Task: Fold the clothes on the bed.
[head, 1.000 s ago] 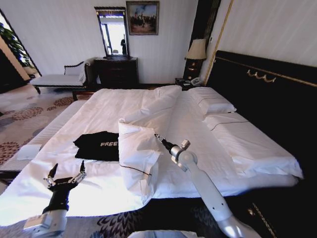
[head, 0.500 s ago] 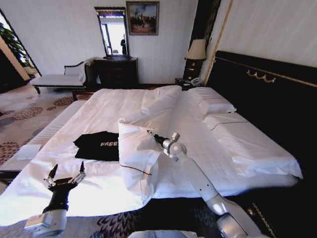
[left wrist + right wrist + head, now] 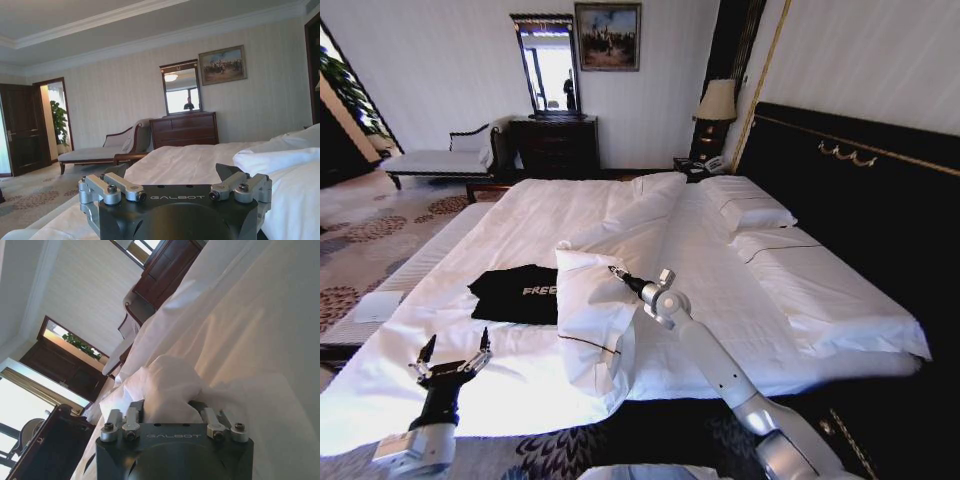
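The bed (image 3: 730,285) has white sheets, and a folded black garment (image 3: 515,292) with white lettering lies on its near left part. A raised fold of the white cover (image 3: 588,310) stands beside the garment and overlaps its right edge. My right gripper (image 3: 613,269) is half open and closing on the top of that fold; in the right wrist view the bunched white cover (image 3: 170,382) sits between its fingers. My left gripper (image 3: 452,352) hovers open over the sheet near the bed's front edge, short of the garment, with nothing held.
White pillows (image 3: 752,208) lie against the tall dark headboard (image 3: 860,200) on the right. A lamp (image 3: 717,100) on a nightstand, a dark dresser (image 3: 555,145) with a mirror, and a chaise (image 3: 440,160) stand at the back. Patterned carpet (image 3: 360,240) lies to the left.
My right gripper has moved left and a little farther away, reaching the fold of white cover and nudging it slightly toward the black garment. The left gripper has barely moved.
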{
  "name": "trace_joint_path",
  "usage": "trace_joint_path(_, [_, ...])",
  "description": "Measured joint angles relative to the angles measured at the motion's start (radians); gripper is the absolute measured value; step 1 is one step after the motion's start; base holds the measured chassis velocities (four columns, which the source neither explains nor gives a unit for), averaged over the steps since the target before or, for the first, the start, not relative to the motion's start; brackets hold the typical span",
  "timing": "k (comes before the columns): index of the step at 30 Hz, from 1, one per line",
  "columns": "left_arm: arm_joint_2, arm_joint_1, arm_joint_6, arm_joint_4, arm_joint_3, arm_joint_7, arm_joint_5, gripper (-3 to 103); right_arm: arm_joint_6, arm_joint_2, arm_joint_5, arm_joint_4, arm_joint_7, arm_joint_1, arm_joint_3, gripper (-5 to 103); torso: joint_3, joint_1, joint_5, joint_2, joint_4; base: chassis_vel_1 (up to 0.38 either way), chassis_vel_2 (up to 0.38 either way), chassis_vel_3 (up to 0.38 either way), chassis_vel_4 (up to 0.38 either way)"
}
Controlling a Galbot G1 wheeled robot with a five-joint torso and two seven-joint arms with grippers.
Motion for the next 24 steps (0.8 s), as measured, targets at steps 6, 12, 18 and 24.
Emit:
trace_joint_path(6, [0.004,-0.003,-0.003,0.007,0.0,0.0,-0.007,100,0.033,-0.002,-0.023,0.01,-0.018,-0.013,0.0,30,0.0,0.0,0.0,0.0,0.0,0.0,0.0,0.0,0.0])
trace_joint_path(12, [0.009,-0.005,-0.006,0.009,-0.002,-0.002,-0.016,100,0.061,-0.006,-0.038,0.059,-0.018,-0.058,0.017,9,0.0,0.0,0.0001,0.0,0.0002,0.0,0.0,0.0,0.0])
trace_joint_path(18, [0.015,-0.016,-0.006,0.012,-0.004,-0.004,-0.03,100,0.099,-0.02,-0.045,0.201,-0.01,-0.185,0.089,1,0.0,0.0,0.0001,0.0,0.0002,0.0,0.0,0.0,0.0])
trace_joint_path(24, [0.017,-0.025,-0.007,0.017,0.0,-0.005,-0.039,100,0.128,-0.04,-0.057,0.376,-0.013,-0.326,0.202,1,0.0,0.0,0.0001,0.0,0.0002,0.0,0.0,0.0,0.0])
